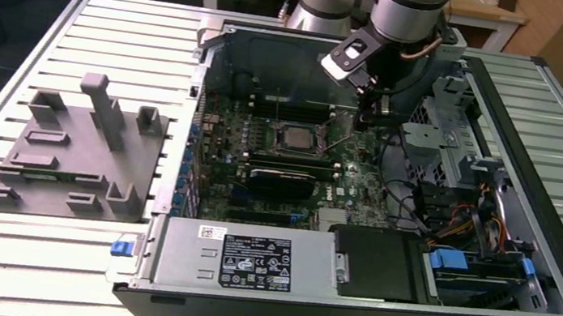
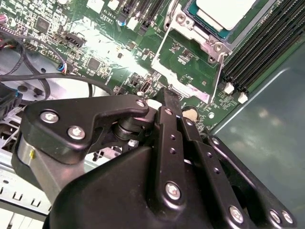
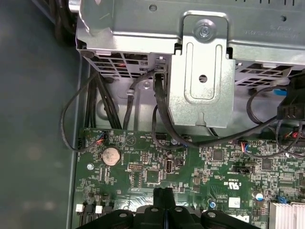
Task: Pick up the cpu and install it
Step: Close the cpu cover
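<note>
The cpu (image 1: 296,136) lies flat in its socket on the green motherboard (image 1: 359,189) inside the open computer case, its pale silver top up. The second wrist view has the cpu (image 2: 224,12) at the picture's edge, with the socket's metal frame around it. My gripper (image 1: 365,117) hangs over the board, to the exterior view's right of the socket and apart from the chip. Both wrist views show the black fingers (image 3: 163,192) pressed together with nothing between them, the tips (image 2: 167,97) just above the board near a coin battery (image 3: 111,155).
A grey moulded fixture (image 1: 75,155) with upright posts stands on the slatted table at the exterior view's left. The case holds a metal drive cage (image 3: 202,71), loose black cables (image 3: 157,95), memory slots (image 2: 259,52) and a power supply (image 1: 246,260) at the front.
</note>
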